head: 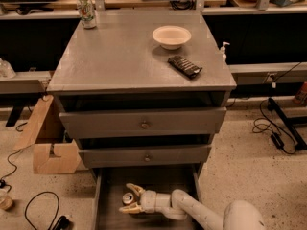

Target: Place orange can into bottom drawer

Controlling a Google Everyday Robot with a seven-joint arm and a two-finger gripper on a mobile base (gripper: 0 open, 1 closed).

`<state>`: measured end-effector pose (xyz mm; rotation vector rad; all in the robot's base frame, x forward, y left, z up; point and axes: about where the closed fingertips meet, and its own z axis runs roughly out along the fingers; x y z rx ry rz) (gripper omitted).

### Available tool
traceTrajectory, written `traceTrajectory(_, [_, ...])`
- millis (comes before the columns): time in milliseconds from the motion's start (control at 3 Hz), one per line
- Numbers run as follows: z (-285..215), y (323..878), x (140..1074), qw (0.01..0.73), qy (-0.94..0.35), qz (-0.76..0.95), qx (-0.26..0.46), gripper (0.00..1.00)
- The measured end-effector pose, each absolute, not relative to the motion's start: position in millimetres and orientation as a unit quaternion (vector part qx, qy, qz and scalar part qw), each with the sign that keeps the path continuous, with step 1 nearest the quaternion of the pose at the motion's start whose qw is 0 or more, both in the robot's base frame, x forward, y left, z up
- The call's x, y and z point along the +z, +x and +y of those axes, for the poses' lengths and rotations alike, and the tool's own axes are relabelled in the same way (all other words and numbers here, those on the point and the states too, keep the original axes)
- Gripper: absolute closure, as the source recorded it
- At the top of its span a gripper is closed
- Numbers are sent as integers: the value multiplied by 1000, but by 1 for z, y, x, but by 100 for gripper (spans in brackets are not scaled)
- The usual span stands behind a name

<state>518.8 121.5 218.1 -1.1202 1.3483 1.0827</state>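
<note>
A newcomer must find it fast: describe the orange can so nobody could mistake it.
Find the grey three-drawer cabinet and look down to its pulled-out bottom drawer at floor level. There, at the tip of the robot's pale pincer, is the orange can, its silver top showing. The only other can, white and green, stands on the cabinet's top.
</note>
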Motion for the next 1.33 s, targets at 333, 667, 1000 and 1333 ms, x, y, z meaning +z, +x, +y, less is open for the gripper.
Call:
traceTrajectory(333, [123, 518, 218, 514, -466, 561, 451, 0])
traceTrajectory(667, [123, 518, 218, 514, -466, 561, 451, 0])
traceTrajectory(1000, [117, 514, 229, 520, -471, 554, 448, 0])
traceTrajectory(1333, [85, 501, 252, 530, -500, 546, 413, 0])
